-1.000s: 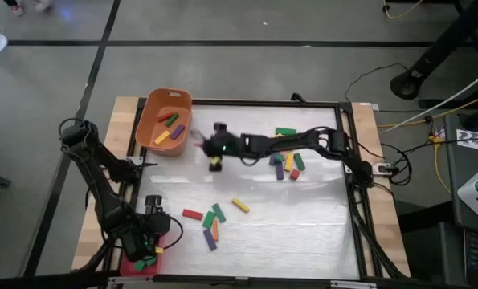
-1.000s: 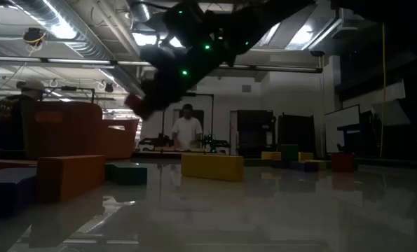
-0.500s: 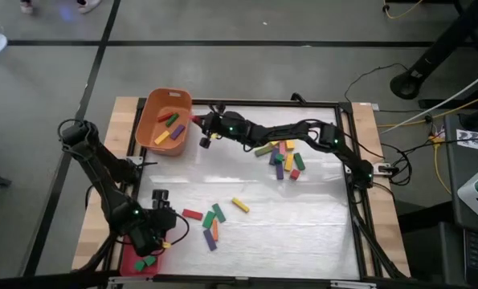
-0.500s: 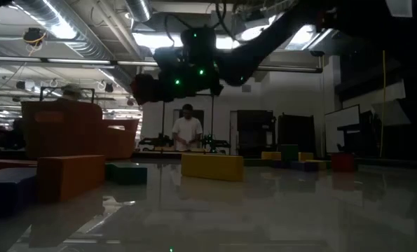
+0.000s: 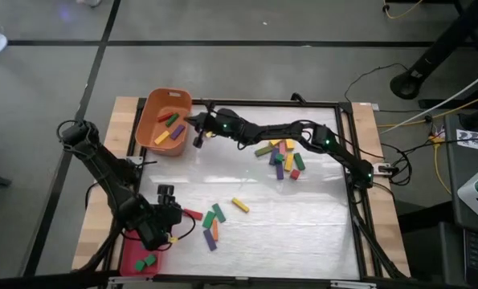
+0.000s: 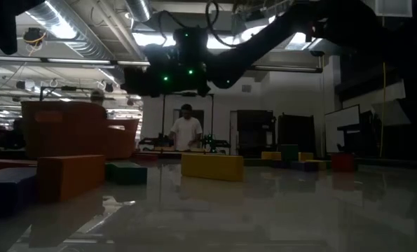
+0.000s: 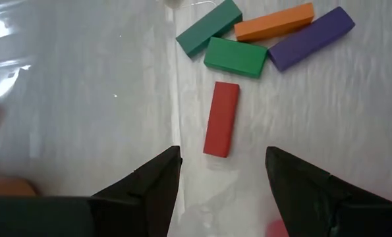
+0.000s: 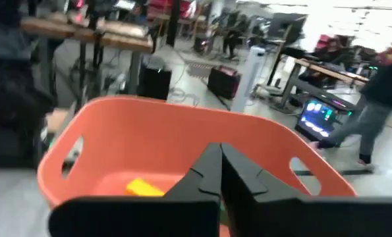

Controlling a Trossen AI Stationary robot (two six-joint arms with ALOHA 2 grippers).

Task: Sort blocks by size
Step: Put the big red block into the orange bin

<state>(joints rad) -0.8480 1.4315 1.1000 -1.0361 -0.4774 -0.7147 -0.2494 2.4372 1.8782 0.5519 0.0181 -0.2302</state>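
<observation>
The blocks lie in three places on the white table: a mixed cluster [image 5: 283,156] at the centre right, a lone yellow bar [image 5: 239,205], and a near group [image 5: 213,225] with a red bar [image 7: 221,119] beside it. My left gripper [image 7: 222,172] hangs open above the table, just short of that red bar's near end. My right gripper [image 8: 220,164] is shut and empty. It points level at the right rim of the orange tub [image 5: 165,120], which holds red, green, yellow and purple bars.
A flat red tray [image 5: 138,258] with green cubes sits at the near left corner, under my left arm. A black frame [image 5: 347,160] edges the table. Bare white table lies between the tub and the near group. A person stands in the room behind.
My right gripper has moved a little way toward the tub at the far left and has tipped up from slanting down to level. A reddish piece at its tips earlier no longer shows. My left gripper has slid from over the red tray toward the red bar.
</observation>
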